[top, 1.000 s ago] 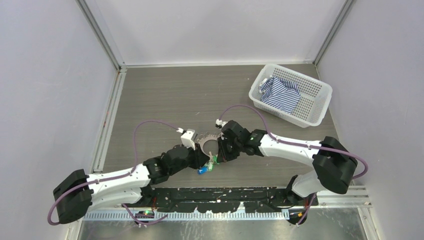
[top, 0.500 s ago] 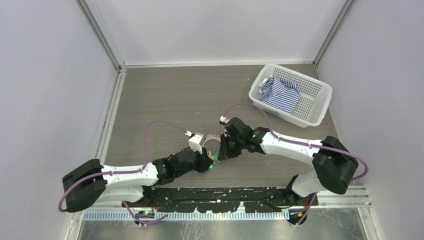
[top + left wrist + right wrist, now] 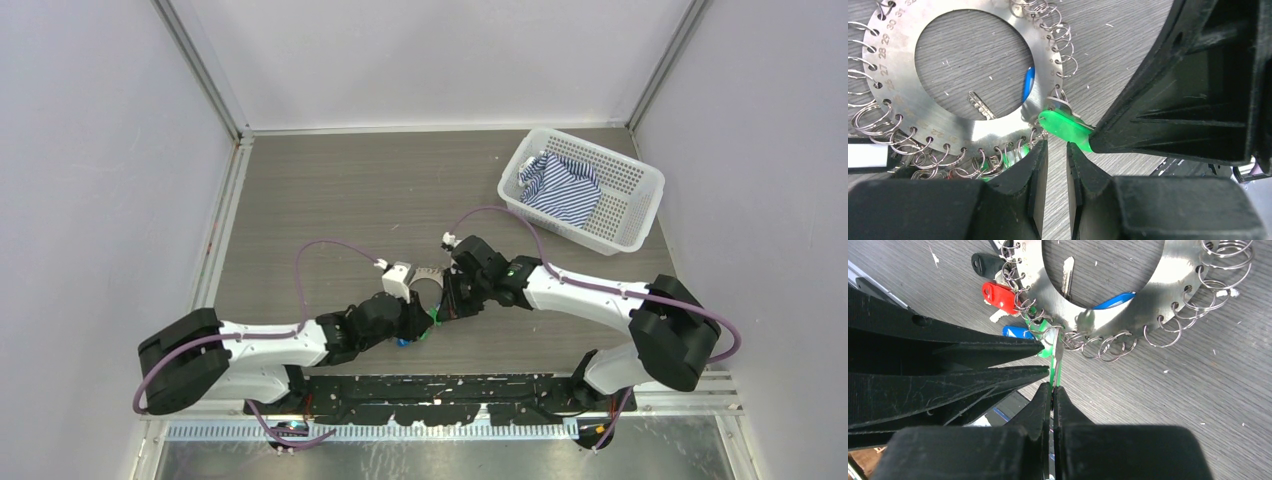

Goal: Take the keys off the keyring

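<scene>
Setting: grey wood-grain surface (image 3: 330, 200) enclosed by pale walls, with two arms meeting near its middle.

Item 1, keyring (image 3: 428, 276). This is a flat steel disc with an open centre and numbered holes, and it lies face-up on the surface between the two wrists. Small wire split rings (image 3: 1063, 45) fringe its rim. The left wrist view shows the disc (image 3: 913, 107) just beyond the fingertips. The right wrist view shows its near arc (image 3: 1168, 280).

Item 2, green key (image 3: 1065, 130). It hangs from a split ring on the near rim. Its long axis runs outward from the disc toward the near edge of the surface, and its free end points into the right arm's grasp. From the right wrist it is seen edge-on (image 3: 1057, 375).

Item 3, other keys, all at the same side of the rim:
- red key (image 3: 997, 295) and black key (image 3: 985, 262), heads pointing away from the disc
- blue key (image 3: 1015, 331), beside the green one
- second blue key (image 3: 1113, 300), partly under the disc
- bare metal blade (image 3: 1066, 275), showing through the centre opening

Item 4, right fingers (image 3: 1040, 410). They are pressed together, pinching the green key flat between them.

Item 5, left fingers (image 3: 1028, 175). They stand narrowly apart at the disc's rim, just beside the green key. Bare surface shows through the gap and nothing is clamped.

Item 6, white perforated basket (image 3: 550, 222). It sits at the far right, well apart from the keyring, and holds a blue-striped cloth (image 3: 562, 190).
</scene>
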You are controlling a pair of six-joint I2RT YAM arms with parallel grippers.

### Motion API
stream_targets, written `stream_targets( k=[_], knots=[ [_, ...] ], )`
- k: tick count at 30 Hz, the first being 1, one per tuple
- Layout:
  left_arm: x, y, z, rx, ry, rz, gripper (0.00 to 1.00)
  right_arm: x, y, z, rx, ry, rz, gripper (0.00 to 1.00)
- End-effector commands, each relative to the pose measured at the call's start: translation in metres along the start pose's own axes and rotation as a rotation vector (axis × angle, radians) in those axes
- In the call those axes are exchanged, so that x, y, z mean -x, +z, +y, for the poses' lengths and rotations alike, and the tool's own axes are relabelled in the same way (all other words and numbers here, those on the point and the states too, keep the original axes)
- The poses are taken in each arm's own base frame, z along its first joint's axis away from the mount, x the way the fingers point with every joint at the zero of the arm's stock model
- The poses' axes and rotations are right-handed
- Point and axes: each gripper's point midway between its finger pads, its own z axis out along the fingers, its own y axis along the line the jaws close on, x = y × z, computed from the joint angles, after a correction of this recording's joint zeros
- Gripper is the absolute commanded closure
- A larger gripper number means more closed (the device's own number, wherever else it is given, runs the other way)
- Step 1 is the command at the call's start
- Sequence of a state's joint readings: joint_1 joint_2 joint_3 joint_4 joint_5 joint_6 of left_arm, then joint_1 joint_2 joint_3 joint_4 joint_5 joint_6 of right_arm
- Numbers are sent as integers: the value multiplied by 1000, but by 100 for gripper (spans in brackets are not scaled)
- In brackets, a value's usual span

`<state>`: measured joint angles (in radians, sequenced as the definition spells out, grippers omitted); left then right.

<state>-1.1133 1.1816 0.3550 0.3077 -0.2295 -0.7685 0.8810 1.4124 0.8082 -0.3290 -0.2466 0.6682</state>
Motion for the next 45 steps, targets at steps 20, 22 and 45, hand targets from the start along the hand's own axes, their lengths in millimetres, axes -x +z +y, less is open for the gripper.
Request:
stream_targets(
  k=[20, 22, 45],
  knots=[
    [20, 17, -5, 20, -10, -96, 79, 5, 0, -6, 1, 88, -26, 99],
    [21, 18, -7, 15, 1, -93, 79, 4, 1, -7, -3, 92, -23, 99],
    [19, -1, 1, -3, -61, -131, 77, 16, -4, 7, 15, 121, -25, 99]
  ],
)
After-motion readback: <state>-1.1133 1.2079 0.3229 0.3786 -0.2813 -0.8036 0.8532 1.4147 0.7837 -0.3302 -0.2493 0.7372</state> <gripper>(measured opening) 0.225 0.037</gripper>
